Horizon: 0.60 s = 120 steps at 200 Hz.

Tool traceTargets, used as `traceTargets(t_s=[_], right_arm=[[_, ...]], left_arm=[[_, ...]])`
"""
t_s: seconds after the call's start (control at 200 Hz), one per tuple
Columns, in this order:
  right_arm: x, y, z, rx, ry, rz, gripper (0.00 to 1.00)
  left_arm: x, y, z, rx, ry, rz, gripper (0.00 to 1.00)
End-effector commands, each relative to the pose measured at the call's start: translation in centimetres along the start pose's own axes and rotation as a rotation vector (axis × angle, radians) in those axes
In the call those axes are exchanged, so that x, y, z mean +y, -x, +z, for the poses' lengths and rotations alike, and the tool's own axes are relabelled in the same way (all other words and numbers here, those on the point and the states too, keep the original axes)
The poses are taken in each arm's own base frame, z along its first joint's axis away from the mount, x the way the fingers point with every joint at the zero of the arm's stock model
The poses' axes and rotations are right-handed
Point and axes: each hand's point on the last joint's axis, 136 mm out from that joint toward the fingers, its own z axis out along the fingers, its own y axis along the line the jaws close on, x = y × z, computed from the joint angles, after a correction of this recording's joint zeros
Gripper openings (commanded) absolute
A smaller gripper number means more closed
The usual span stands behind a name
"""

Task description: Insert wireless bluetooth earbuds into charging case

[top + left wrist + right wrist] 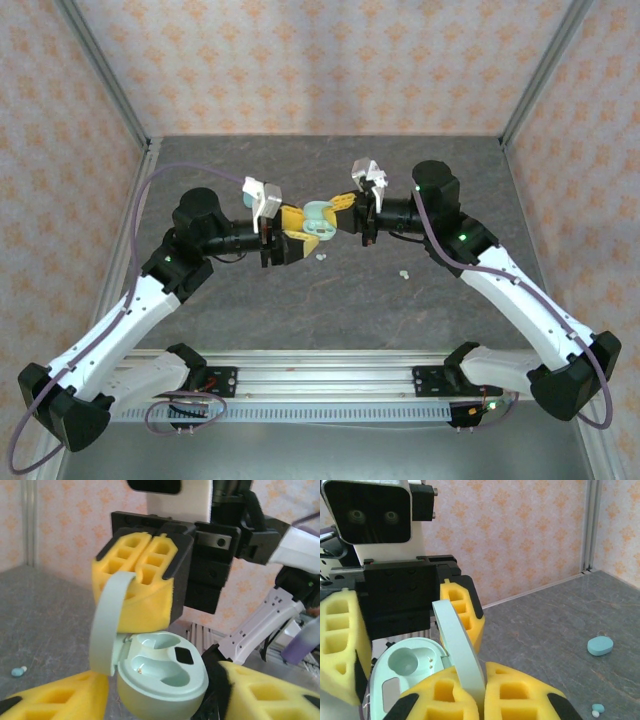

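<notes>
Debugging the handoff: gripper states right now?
Left gripper: open, fingers either side of the charging case.
Right gripper: shut on the lid of that case.

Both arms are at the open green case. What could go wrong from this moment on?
1. The right fingers pinch only the thin lid of the mint case. Whether the left fingers grip its body is unclear; if not, the case may swing on its hinge or slip out.
2. The earbuds on the table are tiny against the wide foam fingers, so a pick may push them away.
</notes>
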Motion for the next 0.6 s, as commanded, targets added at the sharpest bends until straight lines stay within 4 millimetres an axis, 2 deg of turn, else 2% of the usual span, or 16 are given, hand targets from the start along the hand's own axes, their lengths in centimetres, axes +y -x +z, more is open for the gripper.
traceTargets(t_s=[0.0,0.1,0.325,0.475,0.595], right_arm=[[0.7,2.1,-1.1,-0.043,-0.036,-0.096,0.00],[0.6,2.0,-1.3,-0.028,-0.060,-0.127,0.00],[0.8,1.4,-1.1,0.006,-0.047,-0.130,0.00],[0.9,1.5,-1.0,0.006,-0.033,-0.128,0.00],[1.0,1.3,-0.9,0.012,-0.024,-0.118,0.00]], left_arm=[[-0.2,1.3,-0.9,-0.049,0.044,0.060,0.70],[0.0,1.0,-0.9,-0.042,0.051,0.050,0.78],[-0.1,0.8,0.0,-0.023,-0.005,0.032,0.80],[-0.1,0.3,0.7,0.008,-0.032,0.019,0.81],[-0.3,0.3,1.0,0.023,-0.057,0.016,0.75]])
